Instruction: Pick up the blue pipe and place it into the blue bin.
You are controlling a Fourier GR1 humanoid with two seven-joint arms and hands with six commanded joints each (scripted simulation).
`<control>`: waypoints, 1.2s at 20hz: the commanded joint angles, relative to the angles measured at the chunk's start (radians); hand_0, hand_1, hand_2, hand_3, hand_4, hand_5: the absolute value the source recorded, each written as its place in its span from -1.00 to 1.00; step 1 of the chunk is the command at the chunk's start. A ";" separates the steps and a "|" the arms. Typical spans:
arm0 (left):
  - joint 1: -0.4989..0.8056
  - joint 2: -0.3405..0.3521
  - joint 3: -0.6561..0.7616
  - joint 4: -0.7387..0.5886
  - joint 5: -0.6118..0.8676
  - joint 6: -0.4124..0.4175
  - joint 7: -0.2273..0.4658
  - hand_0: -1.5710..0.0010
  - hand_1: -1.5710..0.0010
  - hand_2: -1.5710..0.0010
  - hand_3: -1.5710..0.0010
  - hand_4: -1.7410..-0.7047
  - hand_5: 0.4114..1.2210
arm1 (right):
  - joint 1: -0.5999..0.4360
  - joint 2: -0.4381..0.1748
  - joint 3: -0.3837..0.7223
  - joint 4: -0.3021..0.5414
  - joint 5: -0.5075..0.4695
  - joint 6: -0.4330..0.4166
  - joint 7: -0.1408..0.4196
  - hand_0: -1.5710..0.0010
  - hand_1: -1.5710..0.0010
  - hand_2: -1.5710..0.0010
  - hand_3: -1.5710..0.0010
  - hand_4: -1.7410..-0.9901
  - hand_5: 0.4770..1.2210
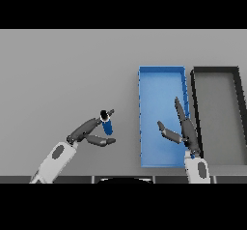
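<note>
The blue pipe [107, 126] is a short cylinder with a dark top end, standing nearly upright on the grey table, left of the blue bin [155, 96]. My left hand [87, 130] reaches in from the lower left. Its straight fingers touch the pipe's top and its thumb lies just below the pipe's base, so the pipe sits in the gap between them. The blue bin is a long rectangular tray with nothing inside. My right hand [187, 130] hovers open over the bin's near right part, fingers pointing away from me.
A black bin [217, 113] of similar size stands right beside the blue bin, on its right. Bare grey table spreads to the left and far side of the pipe.
</note>
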 commanded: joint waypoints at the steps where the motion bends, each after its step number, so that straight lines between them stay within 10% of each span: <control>1: -0.012 -0.022 -0.011 0.026 -0.024 0.009 -0.029 1.00 1.00 1.00 1.00 0.27 -0.92 | -0.009 0.004 -0.003 0.014 0.001 -0.005 0.000 1.00 1.00 1.00 1.00 0.27 -0.68; 5: -0.040 -0.075 0.004 0.066 0.019 -0.011 -0.076 1.00 1.00 0.97 0.98 0.22 -0.76 | -0.009 -0.004 -0.016 0.022 -0.014 0.003 -0.018 1.00 1.00 1.00 1.00 0.26 -0.67; 7: -0.045 -0.117 0.017 0.101 0.046 -0.006 -0.078 0.98 0.80 0.63 0.67 0.03 -0.52 | -0.011 -0.004 -0.016 0.023 -0.013 0.005 -0.021 1.00 1.00 1.00 1.00 0.28 -0.67; 10: -0.052 -0.146 0.042 0.126 0.079 0.007 -0.076 0.15 0.00 -0.11 -0.11 -0.38 0.22 | -0.017 0.010 -0.003 0.018 0.000 -0.006 -0.011 1.00 1.00 1.00 1.00 0.28 -0.66; 13: -0.032 -0.168 0.028 0.117 0.072 0.034 -0.097 -0.41 -0.49 -0.55 -0.48 -0.67 0.60 | -0.027 0.005 -0.008 0.031 -0.005 -0.001 -0.006 1.00 1.00 1.00 1.00 0.28 -0.63; 24: -0.063 -0.164 -0.019 -0.056 0.066 0.070 -0.175 -0.95 -0.96 -0.96 -0.83 -0.95 0.97 | -0.026 0.000 -0.002 0.027 0.020 -0.011 -0.002 1.00 1.00 1.00 1.00 0.37 -0.59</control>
